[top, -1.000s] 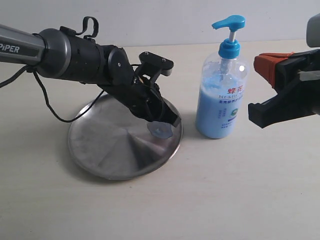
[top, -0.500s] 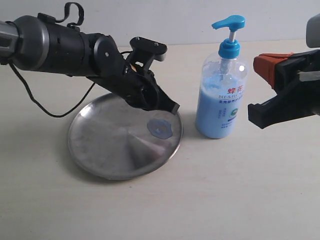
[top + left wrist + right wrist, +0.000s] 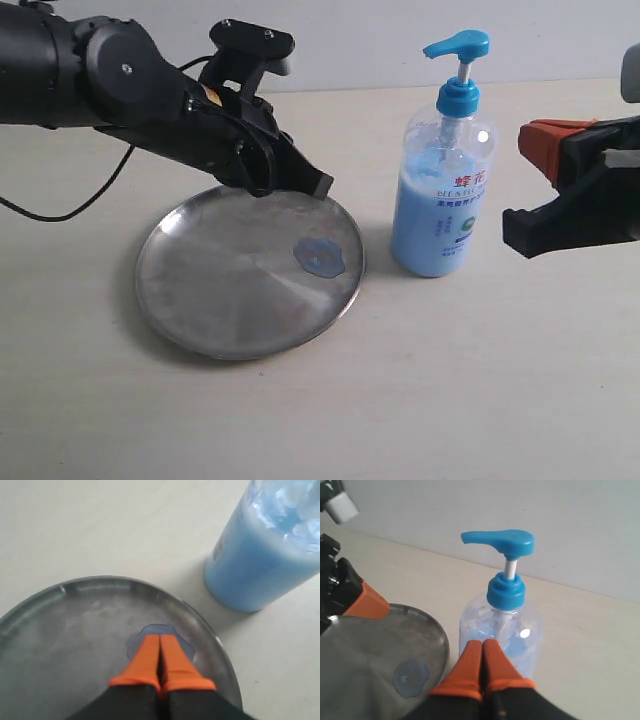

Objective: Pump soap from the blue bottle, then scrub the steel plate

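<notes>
Look first at the soap (image 3: 320,257): a small pale blue blob, lying flat on the steel plate (image 3: 200,290), close to the rim on the side next to the blue bottle (image 3: 440,210). Not spread about yet, just one round spot. Look next at the plate itself: flat on the table (image 3: 450,400), just beside the bottle. Then up to the left gripper (image 3: 160,644): orange tips pressed tight together, pinching nothing. A second ago down low, right at the blob; now lifted up and pulled back toward the far rim of the plate, clear of the soap. Same blob shape as half a second ago, so hardly any rubbing done so far. For the job: pumping looks finished, scrubbing looks barely begun. Probably needs to come back down onto the blob and rub round and round. Last, out to the right gripper (image 3: 483,649): tips pressed together too, holding nothing, hanging near the bottle on its other side, not touching it, almost where it was before.
</notes>
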Controlling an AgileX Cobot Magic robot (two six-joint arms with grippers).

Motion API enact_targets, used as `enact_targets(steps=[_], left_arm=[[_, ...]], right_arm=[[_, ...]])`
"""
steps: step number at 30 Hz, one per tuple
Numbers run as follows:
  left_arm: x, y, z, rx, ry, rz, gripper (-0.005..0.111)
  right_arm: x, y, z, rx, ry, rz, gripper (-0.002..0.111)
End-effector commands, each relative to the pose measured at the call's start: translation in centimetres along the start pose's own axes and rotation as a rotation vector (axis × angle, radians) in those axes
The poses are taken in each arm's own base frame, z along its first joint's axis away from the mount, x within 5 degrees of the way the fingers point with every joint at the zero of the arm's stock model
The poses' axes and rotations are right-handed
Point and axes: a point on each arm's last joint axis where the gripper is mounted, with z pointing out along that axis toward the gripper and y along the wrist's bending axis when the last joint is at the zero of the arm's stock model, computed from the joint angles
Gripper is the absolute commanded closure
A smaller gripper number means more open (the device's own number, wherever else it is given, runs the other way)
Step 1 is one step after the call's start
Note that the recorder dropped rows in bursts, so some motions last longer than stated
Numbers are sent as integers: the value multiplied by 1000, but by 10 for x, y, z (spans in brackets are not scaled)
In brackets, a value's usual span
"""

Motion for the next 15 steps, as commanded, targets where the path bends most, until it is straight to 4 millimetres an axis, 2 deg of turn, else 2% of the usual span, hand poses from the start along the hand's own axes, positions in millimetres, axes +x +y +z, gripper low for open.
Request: enact_targets(steps=[1,15], left_arm=[[-1,-2,-27,-7,-57,4,107],[17,-13,-121,0,-223,10,107]], right_arm=[[0,2,-1,-26,14,30,108],[-37,33,-8,-360,53,99,108]])
